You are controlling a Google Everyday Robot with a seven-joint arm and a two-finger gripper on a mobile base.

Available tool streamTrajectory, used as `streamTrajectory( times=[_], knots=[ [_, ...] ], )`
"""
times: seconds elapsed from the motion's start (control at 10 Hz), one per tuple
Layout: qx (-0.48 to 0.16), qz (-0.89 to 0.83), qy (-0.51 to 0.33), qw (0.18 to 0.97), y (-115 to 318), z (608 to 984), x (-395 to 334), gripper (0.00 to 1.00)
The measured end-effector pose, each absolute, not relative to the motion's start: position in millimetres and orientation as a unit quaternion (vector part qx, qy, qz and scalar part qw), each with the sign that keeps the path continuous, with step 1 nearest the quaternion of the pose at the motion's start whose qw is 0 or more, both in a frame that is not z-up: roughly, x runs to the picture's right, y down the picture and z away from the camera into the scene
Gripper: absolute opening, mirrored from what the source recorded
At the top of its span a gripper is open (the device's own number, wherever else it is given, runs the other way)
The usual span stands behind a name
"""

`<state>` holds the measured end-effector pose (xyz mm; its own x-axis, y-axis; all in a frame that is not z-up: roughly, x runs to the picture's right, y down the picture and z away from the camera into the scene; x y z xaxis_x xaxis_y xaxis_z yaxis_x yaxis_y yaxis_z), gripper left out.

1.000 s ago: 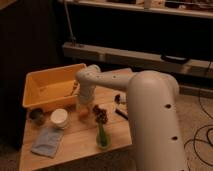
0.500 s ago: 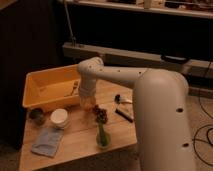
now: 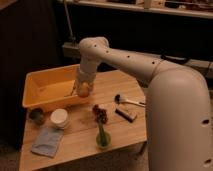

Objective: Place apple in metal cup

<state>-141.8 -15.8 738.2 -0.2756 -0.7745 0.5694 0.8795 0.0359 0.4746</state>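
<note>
My gripper (image 3: 82, 91) hangs from the white arm over the front right edge of the yellow bin, shut on the apple (image 3: 84, 90), a small yellow-orange fruit held clear of the table. The metal cup (image 3: 36, 116), short and dark grey, stands at the table's left side in front of the bin, well to the left of and below the gripper. It stands upright next to the white cup, apart from the apple.
A yellow bin (image 3: 37, 82) fills the back left of the wooden table (image 3: 75, 150). A white cup (image 3: 59, 118), dark grapes (image 3: 100, 114), a green cup (image 3: 103, 138), a blue cloth (image 3: 47, 141), a brush (image 3: 127, 101) and a black bar (image 3: 126, 115) lie around.
The gripper has risen a good way with the apple and hardly shifted sideways. Everything on the table has stayed in place.
</note>
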Motion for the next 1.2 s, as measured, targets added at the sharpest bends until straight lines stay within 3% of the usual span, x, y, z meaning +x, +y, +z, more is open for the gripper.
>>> streamTrajectory(
  times=[0.4,0.7,1.0,1.2],
  knots=[
    [0.001,-0.692,-0.459,0.557,-19.7,715.5,-230.7,0.0],
    [0.05,-0.69,-0.514,0.506,-2.7,677.3,-286.1,0.0],
    [0.073,-0.709,-0.543,0.443,14.7,656.2,-332.8,0.0],
    [0.07,-0.725,-0.546,0.413,24.9,663.9,-347.7,0.0]
  ],
)
